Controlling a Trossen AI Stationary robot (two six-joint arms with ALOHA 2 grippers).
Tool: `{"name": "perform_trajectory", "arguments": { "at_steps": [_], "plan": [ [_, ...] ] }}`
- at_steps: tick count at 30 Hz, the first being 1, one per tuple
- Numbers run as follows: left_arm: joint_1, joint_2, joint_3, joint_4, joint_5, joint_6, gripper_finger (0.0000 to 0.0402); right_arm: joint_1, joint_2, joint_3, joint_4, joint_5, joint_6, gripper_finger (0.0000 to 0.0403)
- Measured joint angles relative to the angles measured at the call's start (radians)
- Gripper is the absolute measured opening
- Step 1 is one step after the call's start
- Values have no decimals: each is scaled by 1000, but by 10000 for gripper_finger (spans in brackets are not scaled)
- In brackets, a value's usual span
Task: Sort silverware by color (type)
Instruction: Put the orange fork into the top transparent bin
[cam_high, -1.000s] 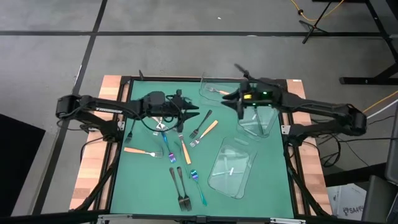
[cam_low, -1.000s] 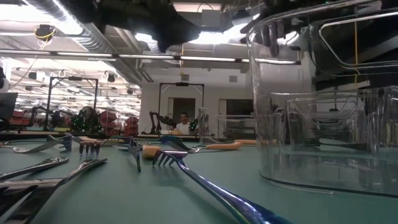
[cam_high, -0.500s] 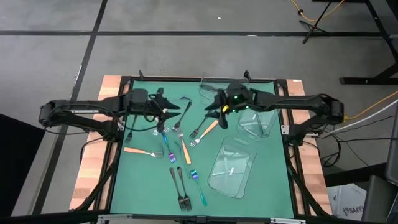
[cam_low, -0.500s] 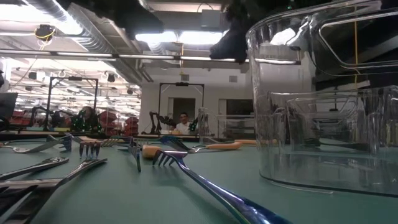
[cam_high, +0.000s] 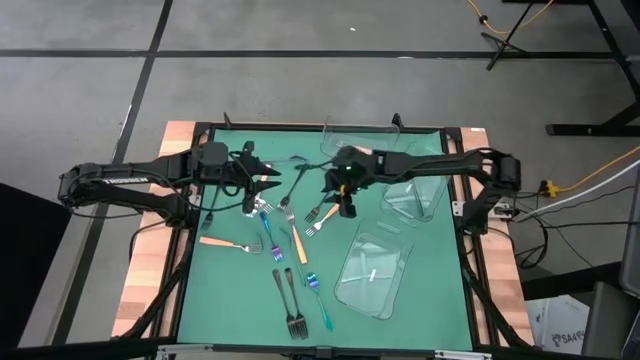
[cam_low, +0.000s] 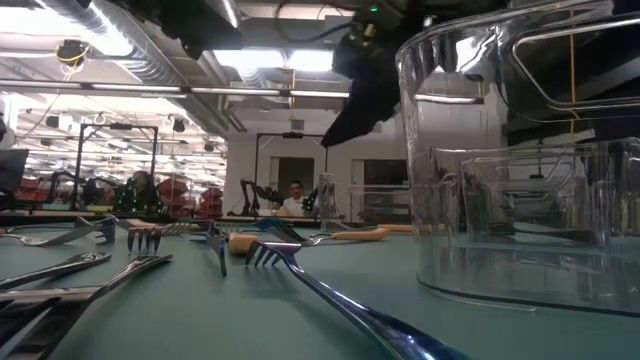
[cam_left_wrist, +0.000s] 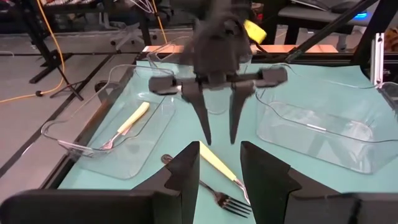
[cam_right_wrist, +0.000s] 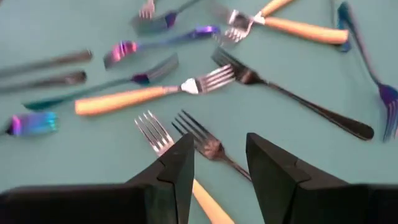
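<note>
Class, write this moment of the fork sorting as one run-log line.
left pincer: open, empty, above forks | right pincer: open, empty, over orange-handled fork | one orange-handled fork in tray

Forks (cam_high: 290, 240) scattered flat on green mat: orange-handled, dark metal, iridescent blue; one orange-handled in tray.

The bench (cam_high: 220, 290) has a green top inside a dark frame, with wooden edges at both sides. Loose forks lie directly on the green surface around its middle and toward the front edge: orange-handled forks (cam_high: 295, 243), dark forks (cam_high: 289, 304) and iridescent blue forks (cam_high: 268, 231). Three clear plastic trays (cam_high: 372, 270) stand on the right part; the rear one appears to hold a fork.
</note>
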Motion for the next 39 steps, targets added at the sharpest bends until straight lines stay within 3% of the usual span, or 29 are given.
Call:
{"name": "perform_trajectory", "arguments": {
  "at_steps": [7,39],
  "plan": [
    [0,0,0,0,0,0,110,25,148,166,-243,47,-126,136],
    [0,1,-2,-30,-6,-1,110,35,317,168,-296,131,-266,136]
  ]
}}
